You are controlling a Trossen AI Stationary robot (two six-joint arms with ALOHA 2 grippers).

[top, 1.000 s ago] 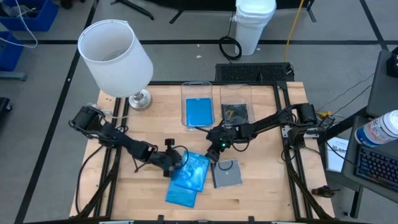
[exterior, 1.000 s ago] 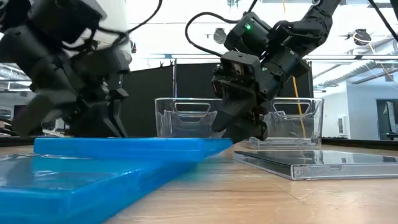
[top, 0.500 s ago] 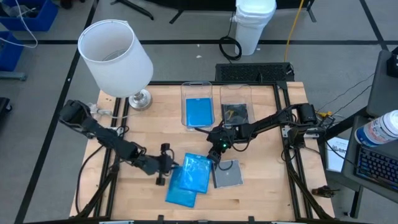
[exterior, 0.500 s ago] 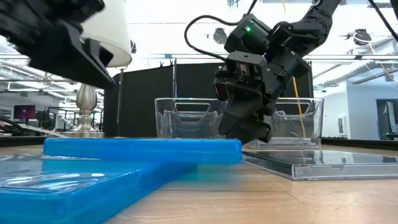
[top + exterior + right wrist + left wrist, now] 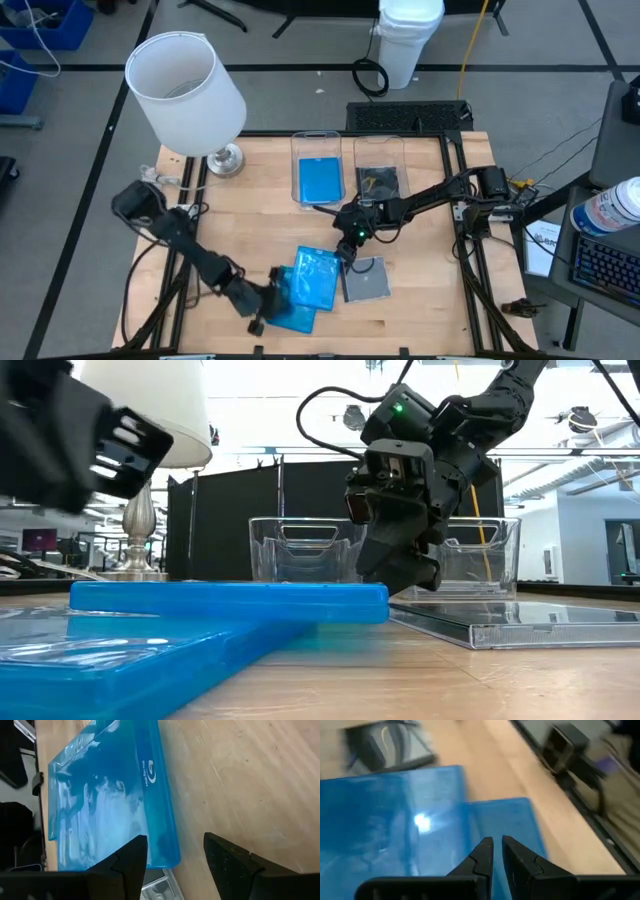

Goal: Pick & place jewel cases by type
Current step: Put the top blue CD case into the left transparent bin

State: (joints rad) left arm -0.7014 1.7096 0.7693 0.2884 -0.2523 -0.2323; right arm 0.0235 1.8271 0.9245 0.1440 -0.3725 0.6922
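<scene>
Left tool [image 5: 497, 851] nearly closed (empty) over blue jewel cases [image 5: 312, 277], right tool [image 5: 172, 851] half open, empty, beside grey case [image 5: 366, 279]

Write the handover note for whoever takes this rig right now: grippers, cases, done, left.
Left gripper: nearly shut, empty, at the front-left edge of the two stacked blue cases.
Right gripper: open, empty, above the table between the upper blue case's corner and the grey case.
Done: one blue case in the left bin; one dark case in the right bin.
Left: two blue cases and the grey one, all loose on the table.
</scene>
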